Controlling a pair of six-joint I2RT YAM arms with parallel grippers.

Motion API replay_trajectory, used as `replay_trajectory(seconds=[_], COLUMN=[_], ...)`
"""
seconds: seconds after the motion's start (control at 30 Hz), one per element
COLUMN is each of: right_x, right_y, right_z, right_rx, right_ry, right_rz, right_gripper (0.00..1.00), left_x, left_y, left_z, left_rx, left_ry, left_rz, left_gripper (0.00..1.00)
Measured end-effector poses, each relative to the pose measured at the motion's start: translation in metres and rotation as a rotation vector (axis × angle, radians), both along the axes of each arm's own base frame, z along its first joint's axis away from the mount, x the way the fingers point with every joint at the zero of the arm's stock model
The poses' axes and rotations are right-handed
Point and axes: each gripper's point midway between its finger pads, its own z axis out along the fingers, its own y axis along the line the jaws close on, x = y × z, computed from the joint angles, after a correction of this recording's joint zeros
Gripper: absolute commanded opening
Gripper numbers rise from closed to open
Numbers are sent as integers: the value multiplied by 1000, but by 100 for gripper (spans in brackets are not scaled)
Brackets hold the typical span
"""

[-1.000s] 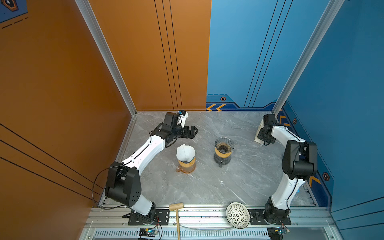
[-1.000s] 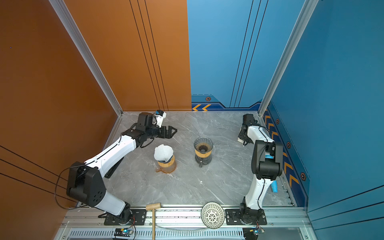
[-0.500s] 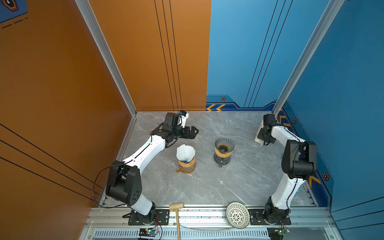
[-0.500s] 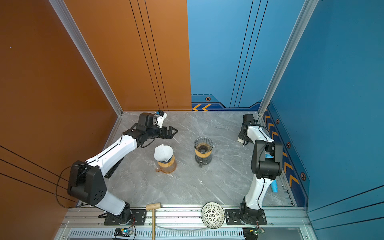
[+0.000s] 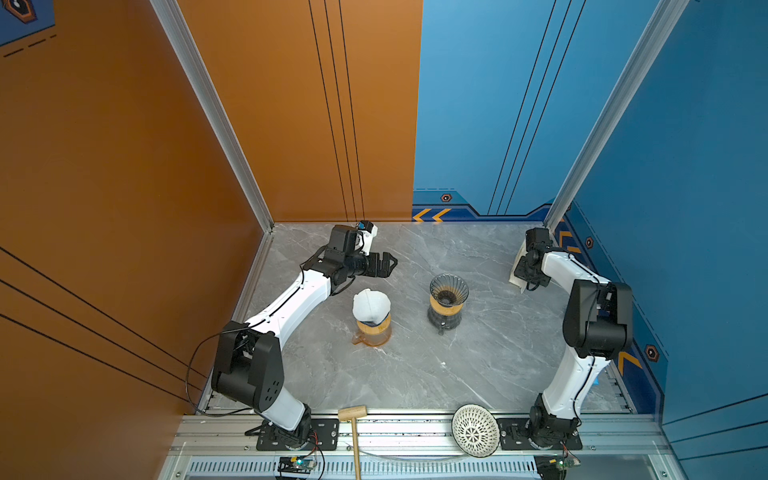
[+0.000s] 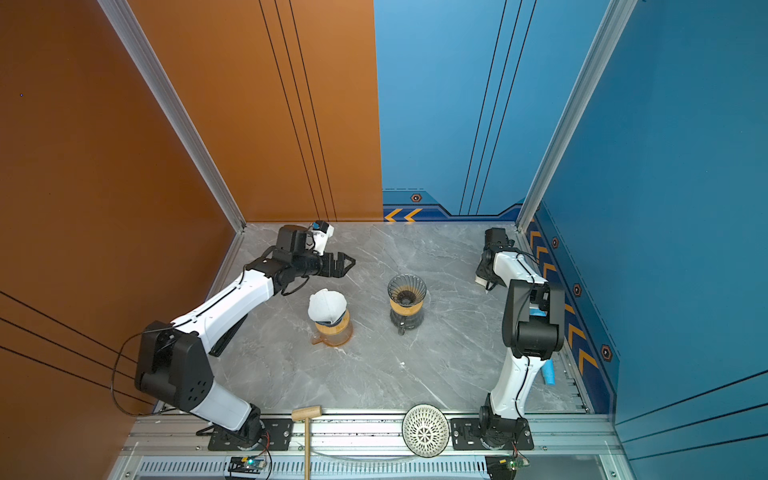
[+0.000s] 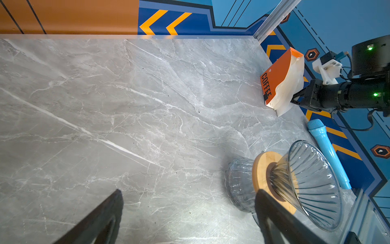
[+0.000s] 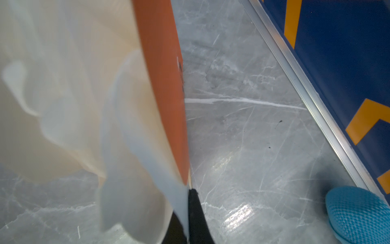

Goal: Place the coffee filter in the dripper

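- Hovering upper left of the table in both top views, my left claw [image 5: 383, 264] stands apart, clear of the work.
- Centre: empty dripper [image 5: 449, 291], mouth up to receive.
- Right edge: my right claw [image 8: 187, 211] is clamped on a coffee filter [image 8: 135, 169] at the orange packet [image 5: 516, 272], to draw it free.

Booth-like cell. Orange wall [image 5: 124, 166] out past the left fingers [image 5: 390, 259]; orange panel [image 5: 299, 104] behind them, with thin black vertical lines. Blue back wall [image 5: 478, 104] joins that panel. Blue side wall [image 5: 685, 166] runs just beyond the right fingers [image 8: 196, 213]. Aluminium posts [image 5: 216, 116] stand in both back corners. Navy strip with yellow chevrons [image 5: 432, 215] runs along the base of the blue walls. Grey marble surface [image 5: 415, 374] has white veins, with soft glare [image 8: 236, 213] near the right fingers. Metal rail [image 5: 415, 430] along the front edge.
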Motion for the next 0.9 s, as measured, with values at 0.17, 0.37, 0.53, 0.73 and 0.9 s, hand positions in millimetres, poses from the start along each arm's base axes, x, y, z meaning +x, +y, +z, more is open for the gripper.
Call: replay_trajectory(seconds=[0.17,0.37,0.53,0.73,0.9], right_x=[-8,-15,-27,-31,-28], right_y=[4,7,9,10,9], right_z=[3,7,1,-2,-1], right_rx=[11,19,23,23,18], right_ry=[8,7,31,43,29], right_rz=[8,10,13,10,9], right_gripper=[0,0,4,15,16], left_x=[-1,-2,-2,1,0], left_y=[-2,-5,-6,-9,-11], left_z=[0,0,2,1,-3], left_rx=[0,0,-1,-1,2], left_ry=[0,0,-4,-3,6], left_rz=[-5,-11,-14,-18,-22], left_gripper=[98,98,98,98,98])
